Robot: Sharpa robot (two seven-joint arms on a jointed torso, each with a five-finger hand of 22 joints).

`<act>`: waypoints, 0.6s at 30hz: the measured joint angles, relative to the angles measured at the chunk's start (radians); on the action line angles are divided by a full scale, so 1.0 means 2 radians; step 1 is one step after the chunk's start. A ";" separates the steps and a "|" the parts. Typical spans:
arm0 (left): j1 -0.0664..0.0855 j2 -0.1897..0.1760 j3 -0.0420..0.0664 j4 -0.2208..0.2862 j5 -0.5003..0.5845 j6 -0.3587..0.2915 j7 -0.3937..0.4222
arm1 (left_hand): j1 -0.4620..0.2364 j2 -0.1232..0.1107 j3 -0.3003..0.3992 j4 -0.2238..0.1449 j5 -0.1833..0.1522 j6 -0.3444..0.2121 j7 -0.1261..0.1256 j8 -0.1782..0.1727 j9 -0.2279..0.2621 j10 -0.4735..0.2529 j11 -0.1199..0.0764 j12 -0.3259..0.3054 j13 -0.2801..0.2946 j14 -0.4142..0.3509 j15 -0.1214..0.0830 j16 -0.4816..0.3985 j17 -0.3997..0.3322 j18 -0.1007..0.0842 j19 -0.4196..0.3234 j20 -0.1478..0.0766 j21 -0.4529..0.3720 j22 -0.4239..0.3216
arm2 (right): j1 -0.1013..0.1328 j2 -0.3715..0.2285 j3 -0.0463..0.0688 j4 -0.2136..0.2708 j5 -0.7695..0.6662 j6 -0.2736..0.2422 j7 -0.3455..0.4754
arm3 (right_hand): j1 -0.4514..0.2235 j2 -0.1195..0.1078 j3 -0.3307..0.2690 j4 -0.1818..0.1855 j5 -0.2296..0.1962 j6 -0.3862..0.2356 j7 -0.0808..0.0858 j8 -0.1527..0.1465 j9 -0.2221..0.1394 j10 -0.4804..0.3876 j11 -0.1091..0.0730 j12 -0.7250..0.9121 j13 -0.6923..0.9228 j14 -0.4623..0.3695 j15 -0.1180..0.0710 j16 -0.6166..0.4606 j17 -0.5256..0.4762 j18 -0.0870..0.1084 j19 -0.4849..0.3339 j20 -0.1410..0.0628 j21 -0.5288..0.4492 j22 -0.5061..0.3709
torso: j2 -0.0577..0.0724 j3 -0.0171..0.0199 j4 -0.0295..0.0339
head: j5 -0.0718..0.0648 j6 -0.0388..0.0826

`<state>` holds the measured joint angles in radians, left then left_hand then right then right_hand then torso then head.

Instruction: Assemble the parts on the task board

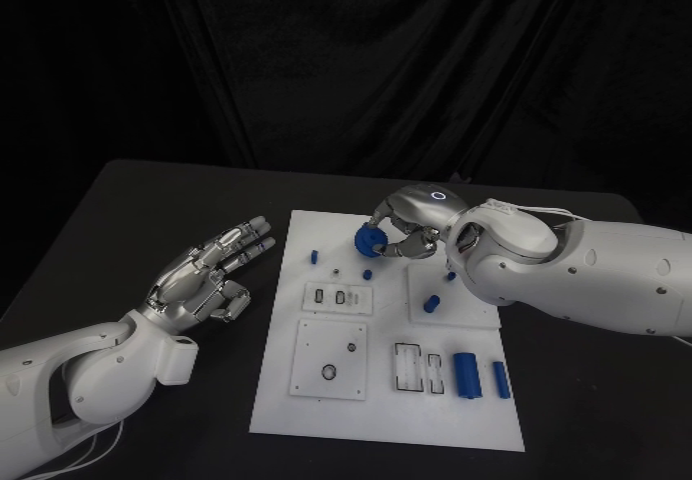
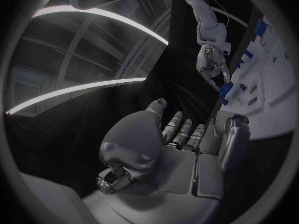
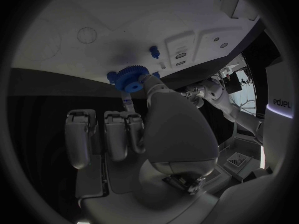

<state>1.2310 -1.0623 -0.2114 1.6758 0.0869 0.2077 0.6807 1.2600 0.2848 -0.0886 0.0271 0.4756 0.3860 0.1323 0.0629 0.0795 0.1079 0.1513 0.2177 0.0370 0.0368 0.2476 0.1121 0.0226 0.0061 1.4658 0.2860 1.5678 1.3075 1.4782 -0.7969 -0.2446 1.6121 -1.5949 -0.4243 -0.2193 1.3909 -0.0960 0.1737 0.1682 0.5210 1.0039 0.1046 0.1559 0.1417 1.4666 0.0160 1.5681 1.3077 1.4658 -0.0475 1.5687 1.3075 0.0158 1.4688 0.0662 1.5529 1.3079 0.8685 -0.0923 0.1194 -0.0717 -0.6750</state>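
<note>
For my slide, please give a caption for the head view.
Right hand holds a small blue plastic gear over the white task board; left hand open.

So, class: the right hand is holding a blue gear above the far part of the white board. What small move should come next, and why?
Probably a short lowering of the right hand to seat the blue gear on a peg. The gear is pinched above the task board, where small blue pegs stand nearby. Which peg it belongs on I cannot tell. The left hand lies open beside the board.

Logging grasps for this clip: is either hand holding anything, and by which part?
The right hand pinches a blue gear by its toothed rim over the task board. The left hand holds nothing.
</note>
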 measured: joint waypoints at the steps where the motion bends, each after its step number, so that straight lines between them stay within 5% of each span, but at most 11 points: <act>1: 0.000 0.000 0.000 0.000 0.000 0.000 0.000 | 0.000 0.000 0.001 -0.001 0.000 0.000 0.000 0.000 0.000 0.001 0.001 0.001 0.000 0.001 0.001 0.000 0.000 0.000 0.000 0.000 0.000 0.000 | -0.001 0.004 0.000 -0.004 0.000 0.000 0.001 | 0.000 0.000 0.000 0.000 0.000 0.000 0.000 0.000 0.000 0.000 0.000 0.000 0.000 0.000 0.000 0.000 0.000 0.000 0.000 0.000 0.000 0.000 | 0.000 0.0000 0.0001 | 0.000 0.000; 9: 0.000 0.002 0.000 -0.002 0.000 0.001 0.000 | 0.000 0.000 0.001 -0.001 0.000 0.000 0.000 0.000 0.000 0.001 0.001 0.001 0.000 0.001 0.001 0.002 0.000 0.000 0.000 0.000 0.000 0.000 | -0.004 0.023 0.000 -0.024 0.000 0.003 0.005 | 0.000 0.000 0.002 0.001 0.000 -0.005 -0.005 0.000 0.000 0.000 0.000 0.000 0.000 0.000 0.000 0.000 0.000 0.000 0.000 0.000 0.000 0.000 | 0.001 0.0010 0.0008 | -0.001 0.000; 18: 0.000 0.003 0.000 -0.003 0.001 0.002 0.000 | -0.004 0.000 0.003 -0.003 0.000 0.000 0.000 0.000 -0.001 0.003 0.003 0.003 0.000 0.001 0.001 0.004 0.001 0.000 0.000 0.000 0.000 0.000 | -0.005 0.031 0.000 -0.034 0.000 0.011 0.004 | -0.009 0.001 0.013 -0.001 -0.006 -0.029 0.005 0.010 0.000 -0.001 0.008 0.000 0.000 0.000 0.006 0.000 0.000 0.000 -0.002 0.002 -0.002 0.000 | 0.001 0.0013 -0.0001 | -0.001 -0.001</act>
<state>1.2310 -1.0564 -0.2117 1.6698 0.0880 0.2123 0.6807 1.2522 0.2847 -0.0834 0.0220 0.4755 0.3860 0.1323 0.0629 0.0785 0.1134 0.1567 0.2244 0.0378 0.0398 0.2504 0.1200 0.0240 0.0061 1.4657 0.2860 1.5678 1.3075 1.4689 -0.7351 -0.2439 1.5432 -1.5949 -0.4032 -0.2106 1.3729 -0.0949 0.1992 0.1656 0.5094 0.9465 0.1150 0.1763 0.1425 1.4651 0.0329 1.5681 1.3075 1.4658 -0.0363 1.5684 1.3074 0.0158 1.4651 0.0698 1.5490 1.3079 0.8703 -0.0897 0.1192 -0.0728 -0.6774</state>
